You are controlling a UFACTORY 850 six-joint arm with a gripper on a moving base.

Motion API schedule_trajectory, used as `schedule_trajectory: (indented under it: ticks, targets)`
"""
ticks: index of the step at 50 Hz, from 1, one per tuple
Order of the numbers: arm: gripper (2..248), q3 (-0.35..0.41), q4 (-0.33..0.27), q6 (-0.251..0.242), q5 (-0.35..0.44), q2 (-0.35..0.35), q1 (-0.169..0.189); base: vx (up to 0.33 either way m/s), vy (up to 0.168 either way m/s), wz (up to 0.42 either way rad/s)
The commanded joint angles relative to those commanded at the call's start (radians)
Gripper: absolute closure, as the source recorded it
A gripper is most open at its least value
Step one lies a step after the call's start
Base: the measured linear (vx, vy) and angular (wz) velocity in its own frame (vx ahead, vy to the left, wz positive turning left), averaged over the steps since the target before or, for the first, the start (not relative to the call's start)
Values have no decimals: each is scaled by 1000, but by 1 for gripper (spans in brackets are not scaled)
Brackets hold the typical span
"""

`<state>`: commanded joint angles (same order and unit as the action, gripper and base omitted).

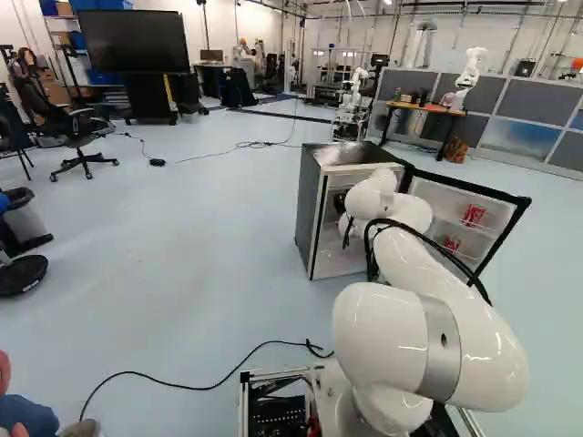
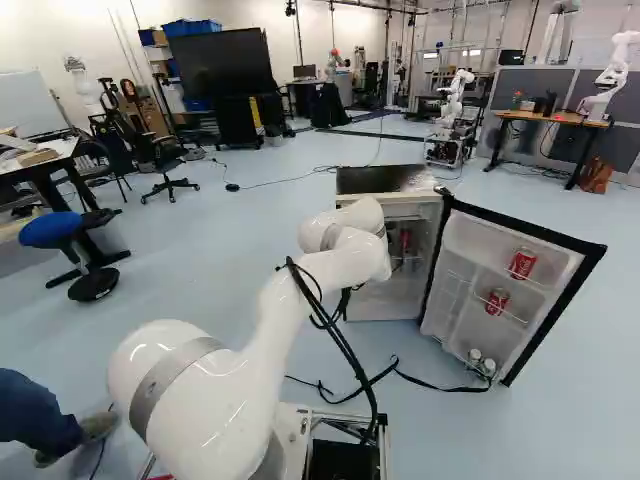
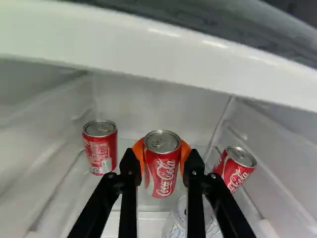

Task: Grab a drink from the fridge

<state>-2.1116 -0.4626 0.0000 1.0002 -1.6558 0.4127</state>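
**Wrist view: the gripper has a red can!**

The gripper (image 3: 162, 158) is grasping the middle red can (image 3: 163, 166). Its orange pads (image 3: 138, 154) hug the can from two sides. The can is inside the fridge (image 2: 385, 180), with its silver top showing. I can't tell if its bottom touches anything.

Two more red cans are in there, one on each side of the gripper: one red can (image 3: 100, 148) near one wall, and another red can (image 3: 235, 168) near the other wall. Pale cans (image 3: 175, 229) sit lower down, partly hidden behind a finger.

In the right base view, the white arm (image 2: 345, 258) reaches into the fridge. The fridge door (image 2: 475, 238) is wide open. It has an upper red can (image 2: 522, 263) and a lower red can (image 2: 497, 301) on its racks. The fridge stands on the pale blue floor (image 2: 270, 240).
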Motion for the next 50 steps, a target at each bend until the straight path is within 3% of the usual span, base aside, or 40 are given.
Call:
schedule_trajectory:
  ticks: [9,50]
  targets:
    - [157,41,0,0,0,27,2,0,0,0]
    - [157,432,0,0,0,257,39,0,0,0]
